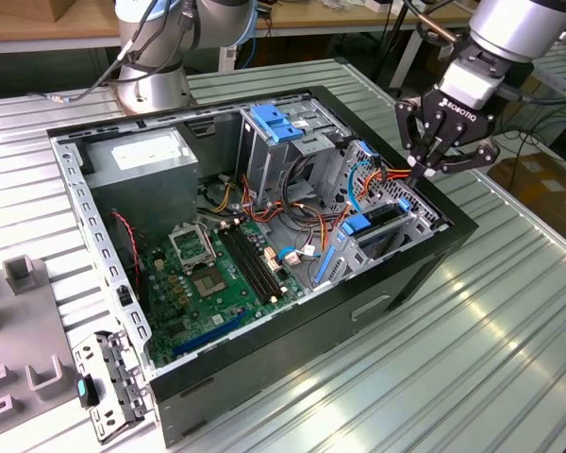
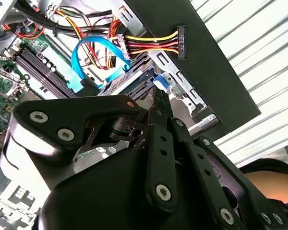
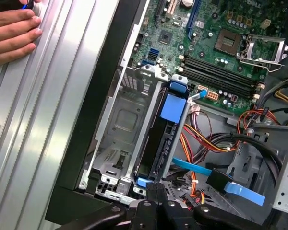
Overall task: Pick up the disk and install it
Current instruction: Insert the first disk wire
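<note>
We judged task nearly done: the disk stood on edge inside the drive cage. The gripper, fingers closed w/ nothing between, was at its end; final seating maybe left.

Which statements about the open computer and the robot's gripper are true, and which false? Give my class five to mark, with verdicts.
1. The computer case lies open on a ribbed metal table. True.
2. The disk lies flat on the table outside the case. False: it stands on edge in the drive cage inside the case.
3. A hand lies on the table beside the case. True.
4. The gripper hangs over the processor socket. False: it is at the end of the drive cage, by the disk.
5. The gripper's fingers are spread wide. False: they are drawn together.
</note>
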### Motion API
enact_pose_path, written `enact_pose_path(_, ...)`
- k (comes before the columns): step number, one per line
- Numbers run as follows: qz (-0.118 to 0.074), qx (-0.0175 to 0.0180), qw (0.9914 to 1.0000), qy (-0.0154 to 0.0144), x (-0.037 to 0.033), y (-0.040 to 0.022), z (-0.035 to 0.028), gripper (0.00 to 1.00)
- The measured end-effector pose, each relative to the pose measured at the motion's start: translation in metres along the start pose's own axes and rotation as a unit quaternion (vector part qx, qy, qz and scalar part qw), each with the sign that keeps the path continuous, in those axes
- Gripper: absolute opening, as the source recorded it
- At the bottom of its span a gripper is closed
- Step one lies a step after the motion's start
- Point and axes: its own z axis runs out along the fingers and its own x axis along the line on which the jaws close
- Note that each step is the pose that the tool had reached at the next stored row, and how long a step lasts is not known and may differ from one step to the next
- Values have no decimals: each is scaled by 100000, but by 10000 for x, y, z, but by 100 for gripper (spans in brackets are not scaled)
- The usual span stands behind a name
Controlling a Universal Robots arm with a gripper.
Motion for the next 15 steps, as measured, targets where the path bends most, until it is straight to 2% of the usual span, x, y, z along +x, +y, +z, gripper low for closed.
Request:
enact_pose_path(3, -575, -58, 99998, 157, -1, -1, -1, 11)
enact_pose_path(5, -2095, -110, 99978, 301, -1, -5, -1, 11)
enact_pose_path(8, -4655, -53, 99890, 489, -3, -9, -1, 11)
enact_pose_path(11, -4774, -61, 99885, 528, -15, -22, -8, 11)
enact_pose_path(13, -4766, -66, 99885, 540, -42, -32, -50, 11)
enact_pose_path(15, -4769, -90, 99884, 594, -61, -52, -63, 11)
